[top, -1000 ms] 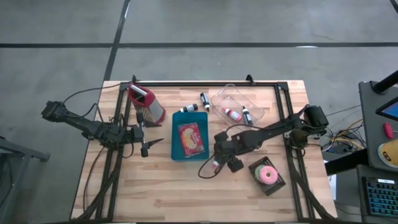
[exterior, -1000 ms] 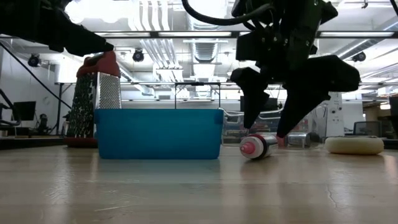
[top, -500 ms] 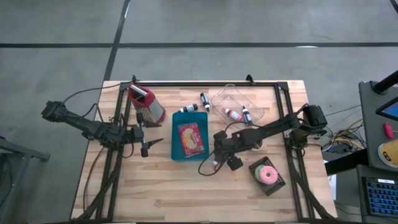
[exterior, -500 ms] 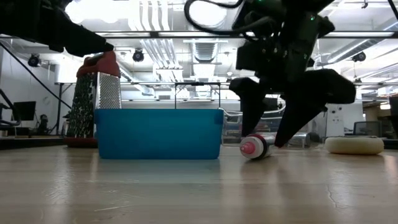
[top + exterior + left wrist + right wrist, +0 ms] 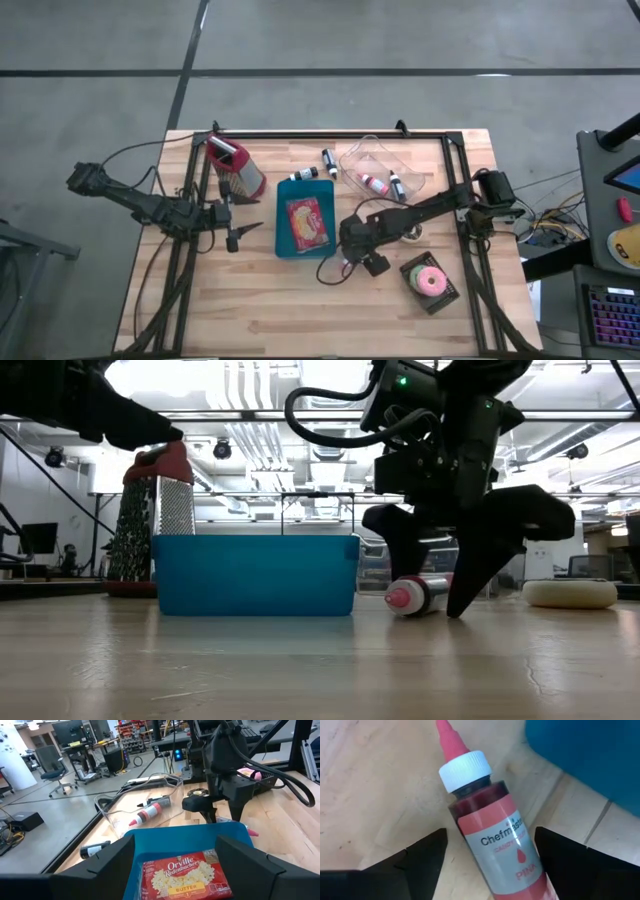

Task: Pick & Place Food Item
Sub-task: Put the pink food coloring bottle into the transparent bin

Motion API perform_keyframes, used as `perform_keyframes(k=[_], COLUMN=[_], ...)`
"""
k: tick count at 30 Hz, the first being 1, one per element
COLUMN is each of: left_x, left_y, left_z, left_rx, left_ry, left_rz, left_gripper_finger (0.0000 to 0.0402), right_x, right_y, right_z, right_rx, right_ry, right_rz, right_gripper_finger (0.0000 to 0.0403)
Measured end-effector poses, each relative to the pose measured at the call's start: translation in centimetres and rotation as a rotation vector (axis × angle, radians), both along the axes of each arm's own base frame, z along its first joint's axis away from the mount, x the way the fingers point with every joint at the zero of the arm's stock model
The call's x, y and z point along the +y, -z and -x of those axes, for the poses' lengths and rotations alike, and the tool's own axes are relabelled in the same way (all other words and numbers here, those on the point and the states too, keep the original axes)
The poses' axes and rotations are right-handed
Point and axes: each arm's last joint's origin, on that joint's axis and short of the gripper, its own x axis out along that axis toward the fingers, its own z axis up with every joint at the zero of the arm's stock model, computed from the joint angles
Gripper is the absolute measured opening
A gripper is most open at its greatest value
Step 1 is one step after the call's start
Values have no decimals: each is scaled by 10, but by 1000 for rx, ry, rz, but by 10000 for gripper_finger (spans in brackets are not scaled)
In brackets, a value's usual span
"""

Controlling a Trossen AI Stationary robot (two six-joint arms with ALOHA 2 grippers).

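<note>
A pink food-colouring bottle (image 5: 492,832) with a white cap and pink tip lies on its side on the wooden table, just right of the blue bin (image 5: 281,220). My right gripper (image 5: 490,847) hangs open over it, pointing steeply down. One finger stands on each side of the bottle (image 5: 410,596), with a gap showing at both. A popcorn packet (image 5: 307,222) lies flat in the bin. My left gripper (image 5: 245,235) waits open at the table's left, level, facing the bin (image 5: 150,835).
A red-topped box grater (image 5: 236,166) stands far left. A clear container (image 5: 385,165) with small bottles sits at the back, and two dark bottles (image 5: 303,175) lie beside it. A pink-iced doughnut (image 5: 432,282) on a black tray is at the near right.
My right gripper has come down, so its fingers now reach down on both sides of the pink bottle. The bottle has stayed where it lay.
</note>
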Motion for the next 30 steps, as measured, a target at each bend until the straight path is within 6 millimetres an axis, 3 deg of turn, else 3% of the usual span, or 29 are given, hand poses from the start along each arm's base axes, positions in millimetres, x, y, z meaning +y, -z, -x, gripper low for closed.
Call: perform_keyframes(k=[18,30], left_x=[0,0], left_y=[0,0], left_z=[0,0], left_rx=[-1,-1], left_ry=[0,0], left_rz=[0,0], left_gripper_finger=[284,284], right_x=[1,6], right_y=[-2,-2], right_z=[2,6], right_rx=[13,57], right_ry=[24,20], right_rz=[4,-91], right_gripper_finger=[101,91])
